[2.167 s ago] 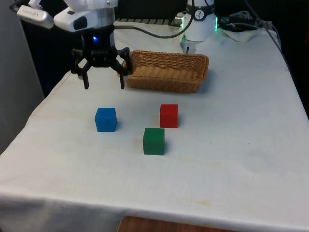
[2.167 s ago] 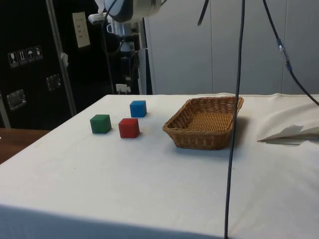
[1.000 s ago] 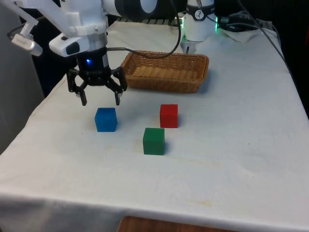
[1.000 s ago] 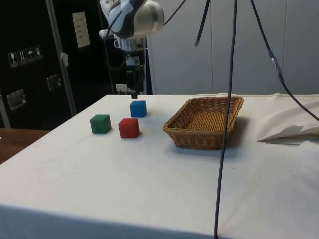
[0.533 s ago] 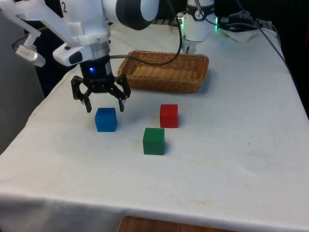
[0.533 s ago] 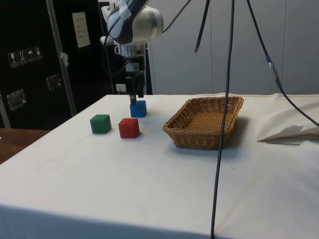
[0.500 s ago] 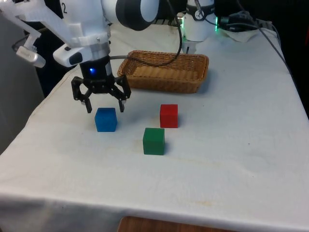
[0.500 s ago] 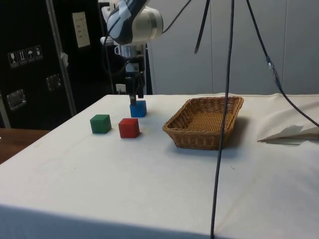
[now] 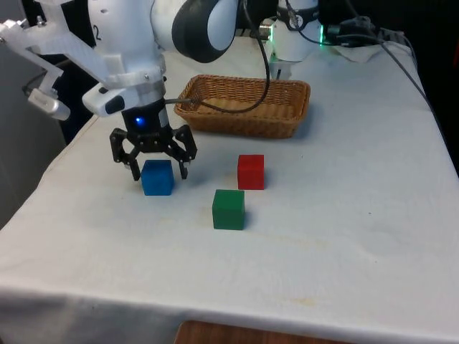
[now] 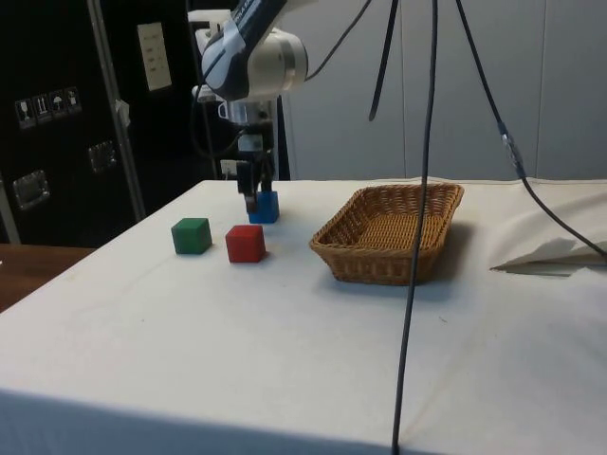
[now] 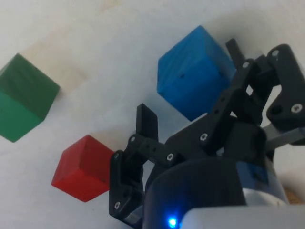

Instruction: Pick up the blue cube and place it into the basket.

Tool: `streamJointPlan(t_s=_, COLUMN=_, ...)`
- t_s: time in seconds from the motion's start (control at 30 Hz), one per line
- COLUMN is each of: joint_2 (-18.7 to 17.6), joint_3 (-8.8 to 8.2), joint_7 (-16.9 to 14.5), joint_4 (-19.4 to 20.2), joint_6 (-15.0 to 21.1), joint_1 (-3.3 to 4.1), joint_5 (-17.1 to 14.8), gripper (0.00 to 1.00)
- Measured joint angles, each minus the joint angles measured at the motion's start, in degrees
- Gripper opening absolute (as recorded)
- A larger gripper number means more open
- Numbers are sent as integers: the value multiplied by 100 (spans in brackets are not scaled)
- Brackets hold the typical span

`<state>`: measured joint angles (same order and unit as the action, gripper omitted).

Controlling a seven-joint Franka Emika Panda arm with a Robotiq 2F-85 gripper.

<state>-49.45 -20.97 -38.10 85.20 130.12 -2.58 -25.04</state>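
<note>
**Fingers straddling the blue cube, not yet closed**

I have the gripper (image 9: pixel 153 169) low over the blue cube (image 9: pixel 157 177), spread wide and gripping nothing. In the front view one finger sits on each side of the cube, to that view's left and right, and the cube lies between them, just under the palm. The finger on the front view's right stands clear of the cube, but I can't tell from these views whether the other one touches a face yet. In the wrist view the cube (image 11: pixel 194 84) sits between the two fingers and looks square to them, so I judge the grip should land on flat faces rather than edges.

The cube rests on the cloth near the table's edge at the front view's left, well apart from the red cube (image 9: pixel 250 171) and green cube (image 9: pixel 228 208). It is a plain, solid blue block with crisp edges and no long axis to favour.

The basket (image 9: pixel 246 104) stands behind the cube, toward the front view's right. Closing the fingers on the cube comes next, I think.
</note>
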Motion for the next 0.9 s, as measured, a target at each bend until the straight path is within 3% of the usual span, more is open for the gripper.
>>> streamJointPlan(t_s=0.5, joint_2=-223, joint_3=-34, joint_7=0, joint_4=-132, joint_6=23, joint_1=-11, joint_5=-6, gripper=100)
streamJointPlan(t_s=0.53, joint_2=-223, joint_3=-34, joint_7=0, joint_4=-132, joint_6=23, joint_1=-11, joint_5=-6, gripper=96)
streamJointPlan(t_s=0.6, joint_2=-223, joint_3=-34, joint_7=0, joint_4=-138, joint_6=23, joint_1=-11, joint_5=-6, gripper=80)
streamJointPlan(t_s=0.7, joint_2=-223, joint_3=-34, joint_7=0, joint_4=-138, joint_6=23, joint_1=-11, joint_5=-6, gripper=45)
streamJointPlan(t_s=0.73, joint_2=-223, joint_3=-34, joint_7=0, joint_4=-138, joint_6=23, joint_1=-11, joint_5=-6, gripper=45)
streamJointPlan(t_s=0.77, joint_2=-223, joint_3=-34, joint_7=0, joint_4=-138, joint_6=23, joint_1=-11, joint_5=-6, gripper=24)
streamJointPlan(t_s=0.83, joint_2=-223, joint_3=-40, joint_7=0, joint_4=-138, joint_6=23, joint_1=-11, joint_5=-6, gripper=3)
streamJointPlan(t_s=0.9, joint_2=-223, joint_3=-46, joint_7=0, joint_4=-138, joint_6=23, joint_1=-11, joint_5=-6, gripper=0)
